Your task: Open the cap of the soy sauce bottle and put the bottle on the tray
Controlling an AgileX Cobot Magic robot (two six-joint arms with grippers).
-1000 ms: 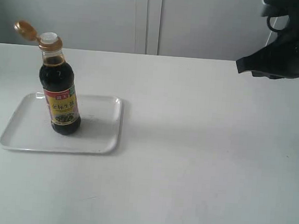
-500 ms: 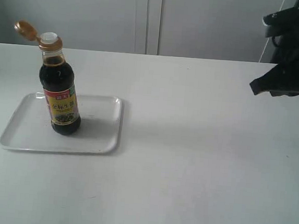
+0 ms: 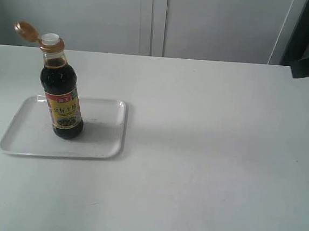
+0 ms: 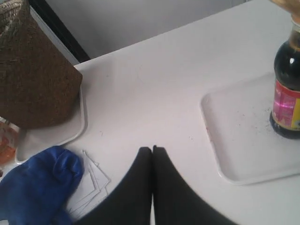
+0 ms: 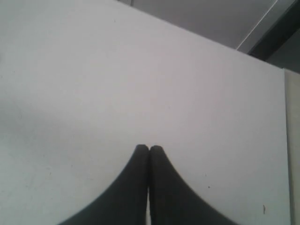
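Retreating right end effector (image 5: 149,149) nearly exits exterior view.

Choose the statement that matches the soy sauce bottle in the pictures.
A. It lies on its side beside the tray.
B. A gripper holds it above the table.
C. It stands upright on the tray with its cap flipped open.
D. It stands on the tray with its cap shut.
C: the soy sauce bottle stands upright on the tray, its cap swung back off the spout, no gripper near.

white table (image 3: 205,152) | pale grey panelled wall (image 3: 206,22)

Soy sauce bottle (image 3: 62,94) upright on tray (image 3: 28,131)
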